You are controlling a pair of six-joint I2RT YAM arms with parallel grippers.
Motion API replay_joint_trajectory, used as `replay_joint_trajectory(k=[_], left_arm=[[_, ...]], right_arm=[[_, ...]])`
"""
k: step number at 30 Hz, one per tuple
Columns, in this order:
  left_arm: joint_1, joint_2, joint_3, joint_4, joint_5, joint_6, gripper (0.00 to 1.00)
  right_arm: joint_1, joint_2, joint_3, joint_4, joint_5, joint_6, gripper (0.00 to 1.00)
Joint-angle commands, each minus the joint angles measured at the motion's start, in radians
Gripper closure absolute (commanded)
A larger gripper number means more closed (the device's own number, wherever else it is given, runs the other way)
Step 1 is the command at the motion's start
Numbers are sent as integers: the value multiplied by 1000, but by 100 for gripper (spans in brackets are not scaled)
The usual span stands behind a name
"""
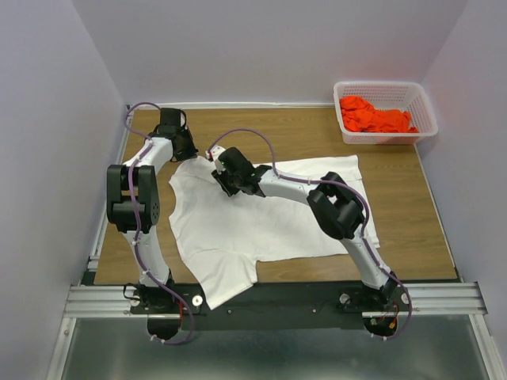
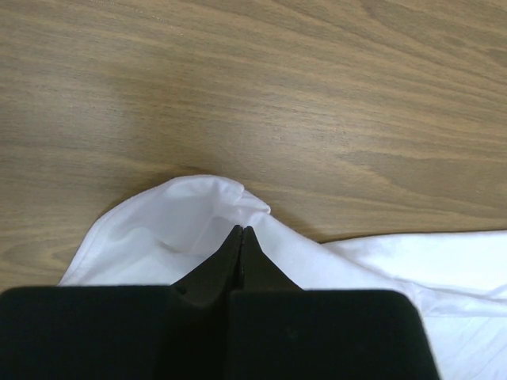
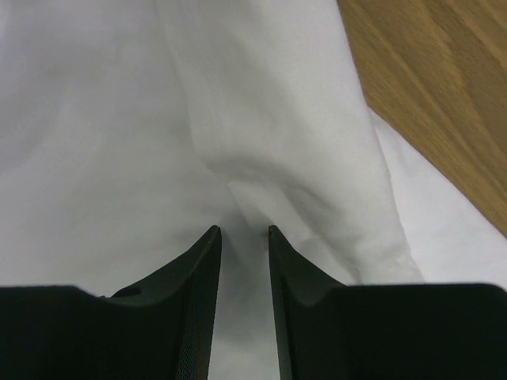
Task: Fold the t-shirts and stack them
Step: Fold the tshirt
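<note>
Top external view: the white t-shirt (image 1: 261, 218) lies spread, mostly flat, across the middle of the wooden table (image 1: 420, 229), with its near-left portion reaching over the table's near edge. The orange-red t-shirt (image 1: 372, 117) sits crumpled inside the white lattice basket (image 1: 384, 85) at the far right corner, well apart from the white one.

The left gripper (image 1: 187, 147) is at the far left corner of the white t-shirt. In the left wrist view its fingers (image 2: 255, 265) are pressed together, and the rounded cloth edge (image 2: 198, 202) bunches up to their tips, clamped between them, with bare wood beyond.

The right gripper (image 1: 221, 176) rests low over the shirt's far edge, near the left one. In the right wrist view its fingers (image 3: 198, 277) stand a narrow gap apart and a raised crease (image 3: 261, 186) of white cloth runs into that gap. The cloth is not yet nipped there.
</note>
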Motion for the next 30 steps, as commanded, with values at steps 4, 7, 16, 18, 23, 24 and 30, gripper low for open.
replay_joint_trajectory(k=[4,7,16,18,23,24,30], left_arm=[[-6,8,23,-5,-19,18,100],[-8,11,26,-6,-19,18,100],[-13,17,26,-9,-19,18,100],[-13,17,25,-11,-22,18,100],[-14,13,23,-12,-22,21,100],[-14,13,23,-12,-24,21,100],[-14,8,23,-16,-21,21,100]], right_arm=[[5,-47,22,-5,67,-56,63],[7,-43,23,-5,77,-64,64],[7,0,22,-8,73,-71,67],[5,2,12,-8,71,-70,70],[7,0,6,-9,73,-71,83],[7,-3,6,-9,73,-71,84],[5,-1,2,-12,85,-74,100]])
